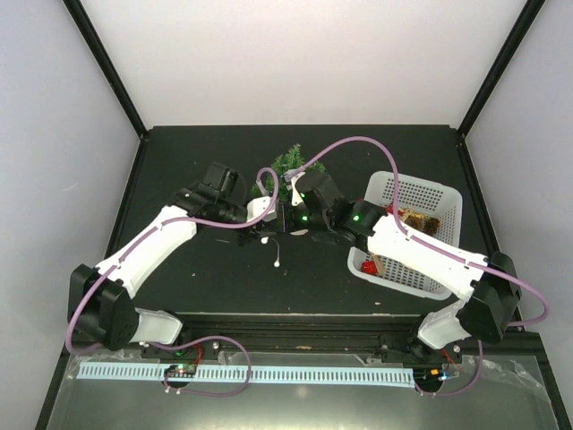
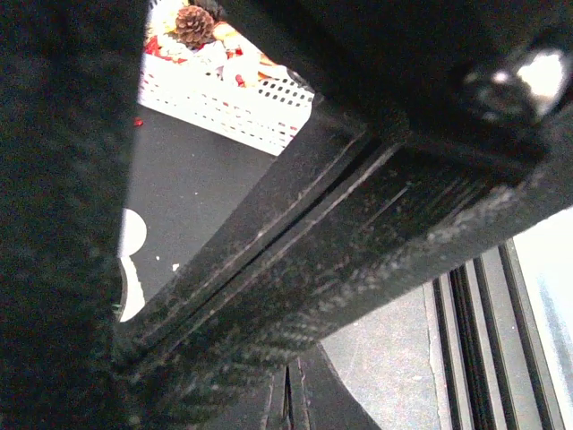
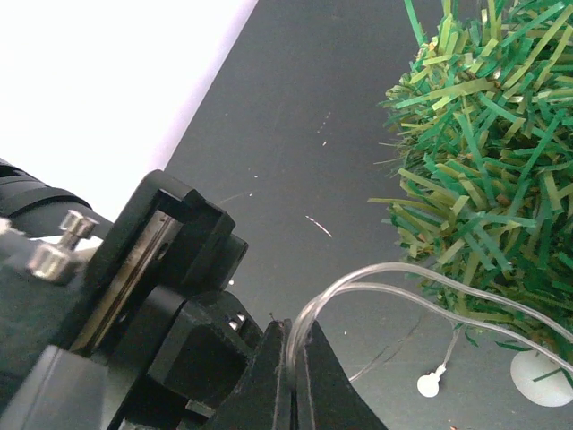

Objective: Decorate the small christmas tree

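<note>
**A:** The right claw point(image 3: 291, 363) is clamped tight on a clear wire point(image 3: 394, 273), and the strand loops out from its tips towards the small christmas tree point(image 3: 483, 152).

**B:** That tree stands upright at the far middle of the tabletop point(image 1: 233, 287), left of the white basket point(image 1: 394, 179) and just beyond both arms' tips.

**A:** Now the left claw point(image 2: 288, 394). Its fingers are pressed together (the other arm fills nearly its whole view), and I can't tell whether anything is pinched there.

**B:** There's a pine cone point(image 2: 192, 22) lying in the basket.

**A:** The wire brushes the tree's lower needles, and a little white disc point(image 3: 430, 385) lies on the tabletop close by.
</note>
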`<state>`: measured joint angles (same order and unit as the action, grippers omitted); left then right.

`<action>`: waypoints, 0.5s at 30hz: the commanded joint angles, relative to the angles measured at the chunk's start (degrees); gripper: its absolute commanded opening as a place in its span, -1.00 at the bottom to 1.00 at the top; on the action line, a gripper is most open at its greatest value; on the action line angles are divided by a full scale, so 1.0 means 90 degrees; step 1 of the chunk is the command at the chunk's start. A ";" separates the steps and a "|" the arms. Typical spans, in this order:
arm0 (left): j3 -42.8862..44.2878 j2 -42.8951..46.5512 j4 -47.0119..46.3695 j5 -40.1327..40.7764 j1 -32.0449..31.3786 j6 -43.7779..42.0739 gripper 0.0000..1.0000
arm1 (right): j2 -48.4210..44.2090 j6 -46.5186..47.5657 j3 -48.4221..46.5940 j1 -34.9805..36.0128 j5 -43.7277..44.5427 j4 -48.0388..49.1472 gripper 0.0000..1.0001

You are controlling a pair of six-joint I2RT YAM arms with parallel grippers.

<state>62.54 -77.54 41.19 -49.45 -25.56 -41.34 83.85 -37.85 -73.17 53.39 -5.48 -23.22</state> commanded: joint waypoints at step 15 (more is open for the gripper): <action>-0.0350 0.1150 0.0443 0.0984 0.0115 -0.0325 -0.97 | -0.0914 0.0342 -0.0156 0.0112 0.0273 -0.0168 -0.16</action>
<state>60.05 -68.47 43.72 -43.48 -25.39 -42.65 78.54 -36.36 -73.17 54.02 -4.84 -23.62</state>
